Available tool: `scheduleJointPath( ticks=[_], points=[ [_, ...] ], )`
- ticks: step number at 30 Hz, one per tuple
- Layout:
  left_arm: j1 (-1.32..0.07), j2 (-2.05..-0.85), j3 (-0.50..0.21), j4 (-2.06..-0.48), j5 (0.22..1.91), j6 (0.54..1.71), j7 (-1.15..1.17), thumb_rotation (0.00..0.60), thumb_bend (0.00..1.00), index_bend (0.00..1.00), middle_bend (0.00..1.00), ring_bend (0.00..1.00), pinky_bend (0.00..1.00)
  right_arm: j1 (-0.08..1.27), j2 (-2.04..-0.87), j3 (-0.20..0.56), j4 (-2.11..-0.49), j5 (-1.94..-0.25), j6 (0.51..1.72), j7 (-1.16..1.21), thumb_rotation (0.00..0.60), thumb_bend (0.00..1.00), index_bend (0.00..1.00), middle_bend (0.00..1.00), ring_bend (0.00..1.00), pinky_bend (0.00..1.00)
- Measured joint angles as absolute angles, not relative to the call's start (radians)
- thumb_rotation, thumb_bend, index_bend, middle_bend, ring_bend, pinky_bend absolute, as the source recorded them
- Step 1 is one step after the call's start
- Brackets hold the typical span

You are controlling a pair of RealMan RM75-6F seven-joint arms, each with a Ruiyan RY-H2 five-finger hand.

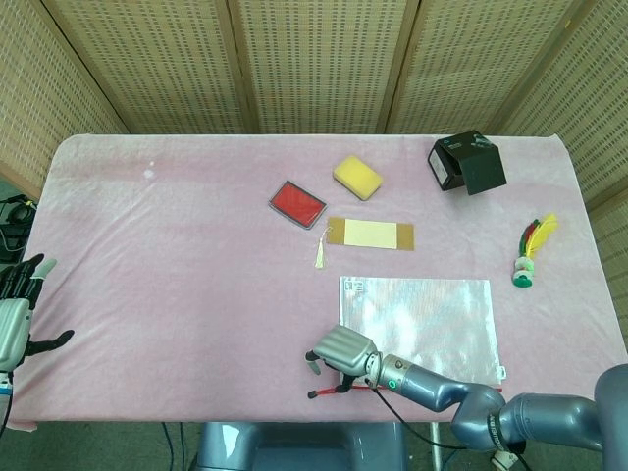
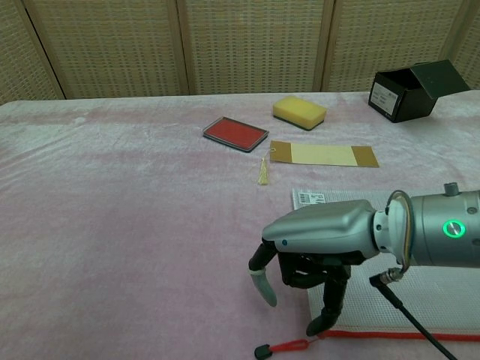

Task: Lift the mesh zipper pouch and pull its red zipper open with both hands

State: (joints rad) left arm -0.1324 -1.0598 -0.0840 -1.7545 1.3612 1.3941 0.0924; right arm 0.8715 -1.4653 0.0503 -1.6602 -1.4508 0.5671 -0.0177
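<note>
From the head view, the pouch (image 1: 420, 328) lies flat on the desk (image 1: 177, 255), right of centre and near my edge. Its red zipper (image 1: 432, 389) runs left to right along the near edge, and the pull (image 1: 325, 392) trails off the near-left corner. My right hand (image 1: 343, 352) hangs palm down over that corner, fingers curled downward and apart, holding nothing that I can see. The pull sits just near and left of its fingertips. My left hand (image 1: 14, 319) is at the far left edge of the desk, open and empty, well apart from the pouch, so the right hand is much the nearer one. Beyond lie a bookmark (image 1: 369, 234), a red pad (image 1: 297, 203), a sponge (image 1: 357, 177), a black box (image 1: 469, 164) and a shuttlecock (image 1: 531, 250).

From the chest view, the right hand (image 2: 315, 251) fills the near middle and covers the pouch's (image 2: 420, 289) left edge. One fingertip (image 2: 316, 327) comes down right at the left end of the zipper (image 2: 405, 335); I cannot tell whether it touches the tape or hovers just above. The pull (image 2: 279, 348) lies on the cloth just left of it, not gripped. The pouch's right side is cut off by the frame, and the left hand does not show here. I judge the pouch is not yet lifted.
</note>
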Motion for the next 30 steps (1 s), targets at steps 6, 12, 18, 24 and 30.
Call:
scheduleJointPath(
  ticks=[6, 12, 18, 24, 30],
  points=[
    [-0.134, -1.065, -0.081, -1.756, 1.361, 1.395, 0.105, 0.600, 0.00, 0.00, 0.00, 0.00, 0.00, 0.870, -1.503, 0.034, -1.645, -1.414, 0.573, -0.044, 0.600, 0.36, 0.53, 0.97, 0.90, 1.00],
    [-0.135, -1.067, -0.080, -1.754, 1.361, 1.396, 0.110, 0.600, 0.00, 0.00, 0.00, 0.00, 0.00, 0.872, -1.541, 0.021, -1.621, -1.380, 0.582, -0.102, 0.600, 0.38, 0.54, 0.98, 0.90, 1.00],
    [-0.135, -1.066, -0.080, -1.753, 1.358, 1.396, 0.106, 0.600, 0.00, 0.00, 0.00, 0.00, 0.00, 0.876, -1.564, 0.013, -1.614, -1.330, 0.588, -0.159, 0.600, 0.39, 0.54, 0.98, 0.90, 1.00],
    [-0.136, -1.064, -0.080, -1.752, 1.356, 1.394, 0.102, 0.600, 0.00, 0.00, 0.00, 0.00, 0.00, 0.882, -1.576, 0.003, -1.619, -1.303, 0.592, -0.193, 0.600, 0.40, 0.55, 0.98, 0.90, 1.00],
    [-0.136, -1.062, -0.079, -1.752, 1.356, 1.395, 0.098, 0.600, 0.00, 0.00, 0.00, 0.00, 0.00, 0.886, -1.583, -0.007, -1.618, -1.274, 0.595, -0.214, 0.600, 0.45, 0.59, 0.98, 0.90, 1.00]
  ],
)
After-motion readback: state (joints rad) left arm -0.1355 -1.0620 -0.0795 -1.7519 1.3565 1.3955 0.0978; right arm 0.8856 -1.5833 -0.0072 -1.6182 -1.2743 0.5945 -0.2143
